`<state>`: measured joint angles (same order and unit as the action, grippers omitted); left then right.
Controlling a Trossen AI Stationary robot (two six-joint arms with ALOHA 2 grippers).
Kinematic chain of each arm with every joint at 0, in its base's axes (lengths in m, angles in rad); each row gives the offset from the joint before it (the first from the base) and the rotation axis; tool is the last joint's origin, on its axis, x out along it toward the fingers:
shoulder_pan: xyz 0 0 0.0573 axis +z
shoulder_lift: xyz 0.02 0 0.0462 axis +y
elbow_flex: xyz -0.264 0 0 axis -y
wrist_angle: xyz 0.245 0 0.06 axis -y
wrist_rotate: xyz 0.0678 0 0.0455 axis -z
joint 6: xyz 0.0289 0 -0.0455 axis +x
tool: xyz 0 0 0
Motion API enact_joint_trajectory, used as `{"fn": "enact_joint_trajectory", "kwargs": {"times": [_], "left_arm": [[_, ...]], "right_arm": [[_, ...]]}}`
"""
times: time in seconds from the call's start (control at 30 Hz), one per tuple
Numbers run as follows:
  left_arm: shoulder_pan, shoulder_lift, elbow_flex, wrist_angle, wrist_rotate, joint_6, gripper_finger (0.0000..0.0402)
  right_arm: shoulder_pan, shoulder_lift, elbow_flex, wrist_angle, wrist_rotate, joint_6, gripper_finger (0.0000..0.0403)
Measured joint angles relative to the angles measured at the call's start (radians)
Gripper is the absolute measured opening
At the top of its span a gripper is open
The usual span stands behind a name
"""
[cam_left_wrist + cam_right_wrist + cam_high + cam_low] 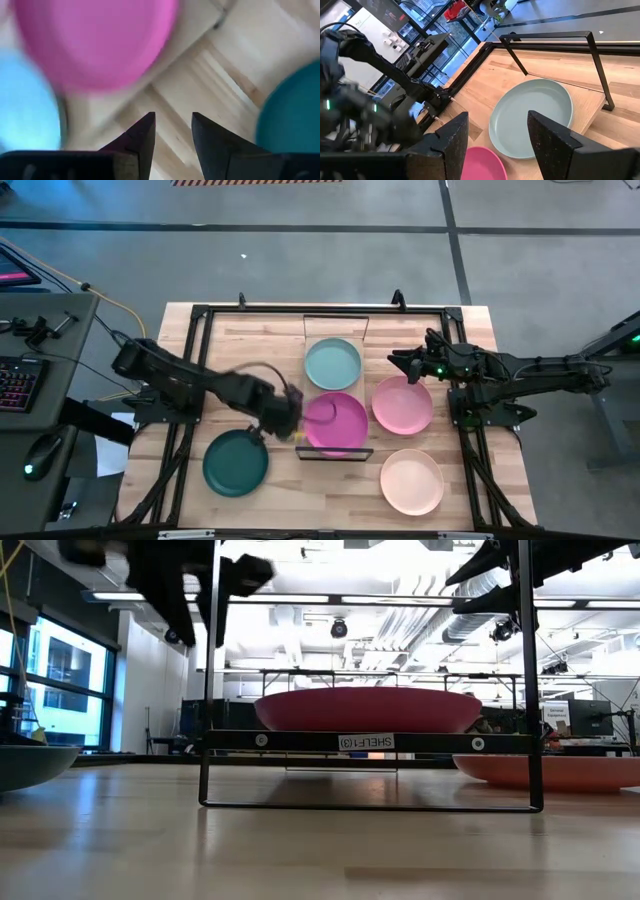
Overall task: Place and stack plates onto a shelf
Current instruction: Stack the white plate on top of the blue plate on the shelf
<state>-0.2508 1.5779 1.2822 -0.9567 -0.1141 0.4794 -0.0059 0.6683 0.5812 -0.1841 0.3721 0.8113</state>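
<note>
Magenta sits on the shelf (336, 452) already: the magenta plate (337, 422) rests on the near end of the board, and the pale teal plate (333, 363) lies flat on the far end. So two plates are up, side by side, not yet stacked. Three are left on the surface (270, 491): the dark green plate (236, 463) to my left, the light pink plate (403, 405) just right of the shelf, and the cream plate (411, 481) nearer the front edge. My left fingers (172, 134) hang just beside the magenta plate's left rim, parted a little, with nothing between them. My right fingers (497, 135) hover above the light pink plate, partly open and empty. I judge the job less than half done, with all the stacking ahead.
</note>
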Motion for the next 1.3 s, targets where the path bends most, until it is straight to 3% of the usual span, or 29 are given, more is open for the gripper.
{"fn": "enact_joint_trajectory", "kwargs": {"times": [0.1, 0.2, 0.47, 0.6, 0.73, 1.13, 1.2, 1.3], "left_arm": [[0.052, -0.087, -0.007, -0.024, 0.087, -0.247, 0.0119], [0.096, -0.205, -0.065, 0.084, 0.150, -0.452, 0.0119], [0.121, -0.548, -0.456, 0.785, 0.083, -0.834, 0.0119], [0.113, -0.655, -0.637, 1.067, 0.000, -0.961, 0.0119], [0.113, -0.703, -0.763, 1.257, -0.007, -1.030, 0.0119], [0.113, -0.711, -0.810, 1.321, -0.038, -1.071, 0.0119], [0.113, -0.711, -0.810, 1.322, -0.038, -1.071, 0.0119], [0.113, -0.711, -0.810, 1.321, -0.038, -1.071, 0.0119]], "right_arm": [[0.000, 0.000, 0.000, 0.000, 0.000, 0.005, 0.0185], [0.000, 0.000, 0.000, 0.001, 0.000, 0.024, 0.0185], [0.000, 0.000, 0.000, 0.001, -0.013, 0.022, 0.0185], [0.000, 0.000, 0.000, 0.001, -0.014, 0.019, 0.0185], [0.000, 0.000, 0.000, 0.001, -0.014, 0.019, 0.0185], [0.000, 0.000, 0.000, -0.003, -0.040, 0.040, 0.0185], [0.000, -0.001, 0.000, -0.030, -0.144, 0.130, 0.0185], [0.019, 0.000, 0.000, -0.151, -0.392, 0.264, 0.0185]]}}
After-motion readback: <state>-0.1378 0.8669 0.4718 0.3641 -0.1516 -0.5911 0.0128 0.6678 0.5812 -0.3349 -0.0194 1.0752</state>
